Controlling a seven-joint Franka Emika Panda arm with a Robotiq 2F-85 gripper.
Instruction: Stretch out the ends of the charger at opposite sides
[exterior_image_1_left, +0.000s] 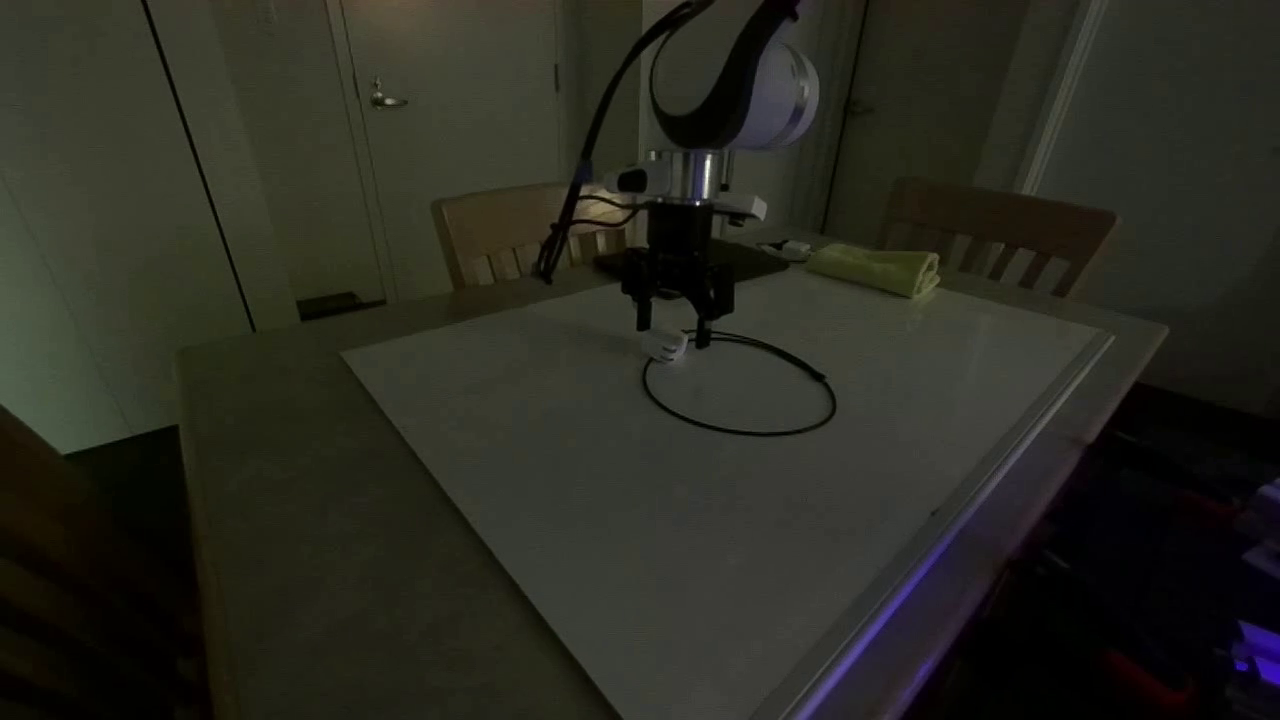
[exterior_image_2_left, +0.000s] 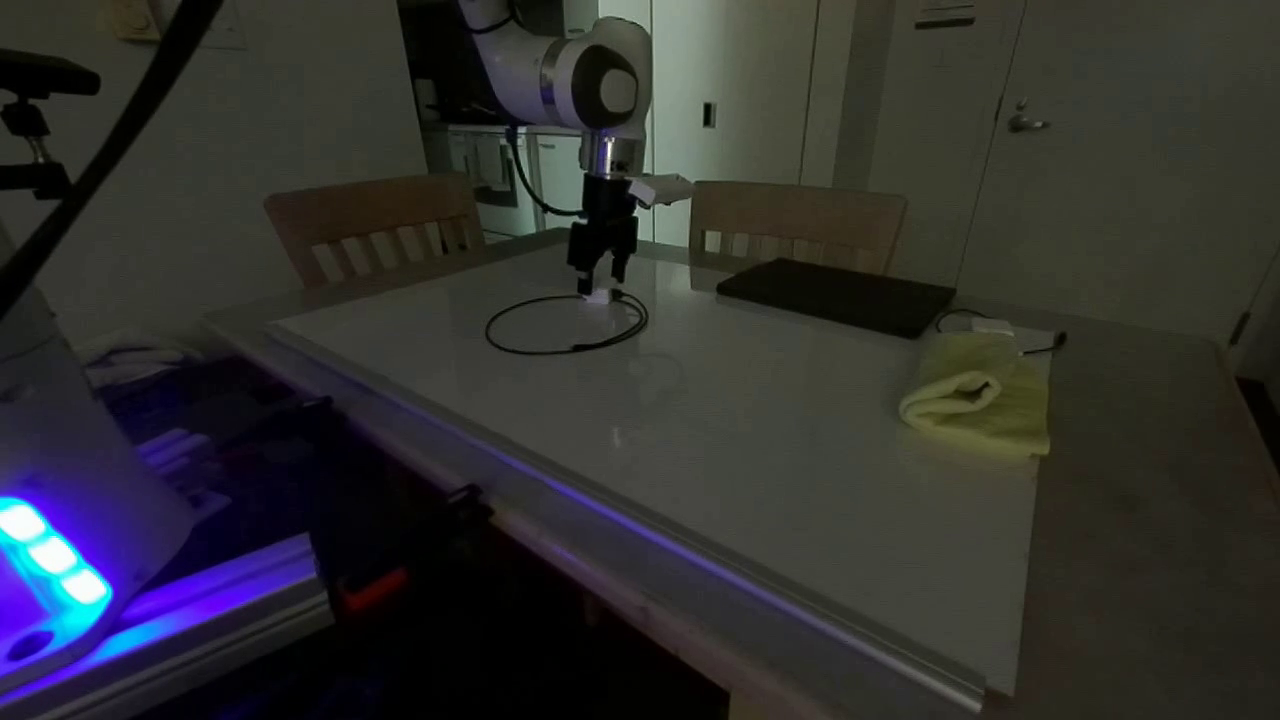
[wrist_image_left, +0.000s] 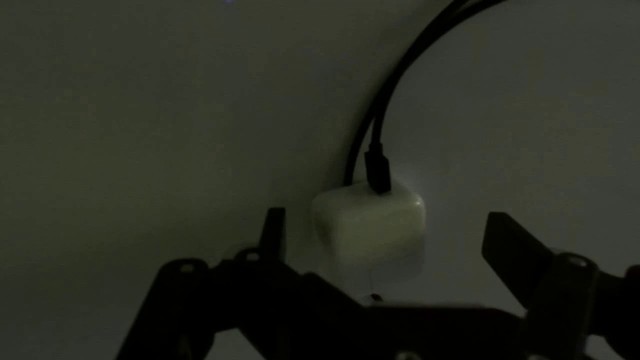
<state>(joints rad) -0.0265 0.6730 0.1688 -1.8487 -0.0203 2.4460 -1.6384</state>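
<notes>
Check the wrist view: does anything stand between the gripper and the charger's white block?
Nothing visible does: bare board shows between the white block and each finger of the open gripper. The black cable lies outside these gaps, though the block hides part of one strand.

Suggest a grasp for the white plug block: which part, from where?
I'd come from above and pinch the white plug block across its opposite side faces: it's boxy, the open gripper brackets it in the wrist view, and the black cable enters a different face.
</notes>
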